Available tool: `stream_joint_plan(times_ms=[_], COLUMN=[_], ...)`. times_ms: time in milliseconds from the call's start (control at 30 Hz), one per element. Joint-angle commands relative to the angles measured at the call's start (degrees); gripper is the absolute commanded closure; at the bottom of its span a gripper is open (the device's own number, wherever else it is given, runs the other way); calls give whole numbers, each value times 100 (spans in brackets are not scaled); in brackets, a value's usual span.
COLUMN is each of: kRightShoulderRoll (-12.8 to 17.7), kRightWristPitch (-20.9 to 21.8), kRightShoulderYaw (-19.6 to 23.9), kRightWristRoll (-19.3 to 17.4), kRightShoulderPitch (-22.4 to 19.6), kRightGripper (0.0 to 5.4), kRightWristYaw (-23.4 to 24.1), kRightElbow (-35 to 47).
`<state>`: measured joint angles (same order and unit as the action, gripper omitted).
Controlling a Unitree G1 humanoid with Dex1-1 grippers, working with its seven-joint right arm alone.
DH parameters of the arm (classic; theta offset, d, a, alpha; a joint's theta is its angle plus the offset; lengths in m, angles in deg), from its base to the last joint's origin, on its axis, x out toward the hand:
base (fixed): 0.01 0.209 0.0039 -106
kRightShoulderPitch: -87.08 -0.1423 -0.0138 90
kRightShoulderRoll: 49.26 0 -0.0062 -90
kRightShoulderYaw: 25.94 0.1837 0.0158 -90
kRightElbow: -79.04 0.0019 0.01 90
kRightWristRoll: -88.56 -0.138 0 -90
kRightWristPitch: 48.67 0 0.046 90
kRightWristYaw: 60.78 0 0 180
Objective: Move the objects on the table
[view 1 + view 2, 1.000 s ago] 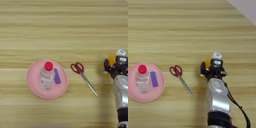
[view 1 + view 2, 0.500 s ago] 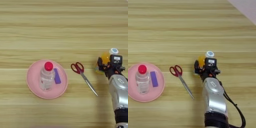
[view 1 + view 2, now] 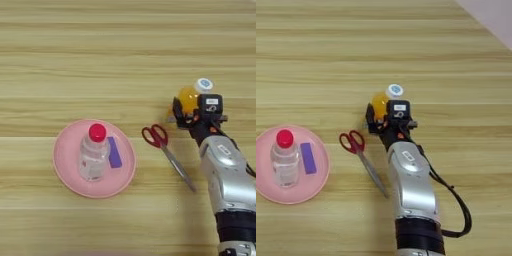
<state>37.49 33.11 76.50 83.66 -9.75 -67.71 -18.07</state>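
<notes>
On our left, the plate (image 3: 70,175) carries the capped bottle (image 3: 94,155) with a small block (image 3: 114,152) beside it. The scissors (image 3: 167,154) lie right of it; the drink bottle (image 3: 192,96) is farther right.

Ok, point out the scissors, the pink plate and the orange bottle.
scissors (image 3: 156,136): left eye view, on the red handles.
pink plate (image 3: 65,161): left eye view, on the bare left part.
orange bottle (image 3: 379,102): right eye view, on its orange body.
</notes>
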Motion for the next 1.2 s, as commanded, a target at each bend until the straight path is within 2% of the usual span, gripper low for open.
stream_joint_plan(times_ms=[33,200,567,1200], kRightShoulderRoll=[54,-117,-403,-288], kRightWristPitch=[167,174,413,1278], kRightShoulderYaw=[-190,-517,-1087,-1250], kRightWristRoll=[-74,-10,220,726], kRightShoulderPitch=[-824,-1143,-1297,-1386], kRightGripper=[195,195,195,195], kRightWristYaw=[-138,-292,-520,-493], kRightElbow=[337,127,-405,-1650])
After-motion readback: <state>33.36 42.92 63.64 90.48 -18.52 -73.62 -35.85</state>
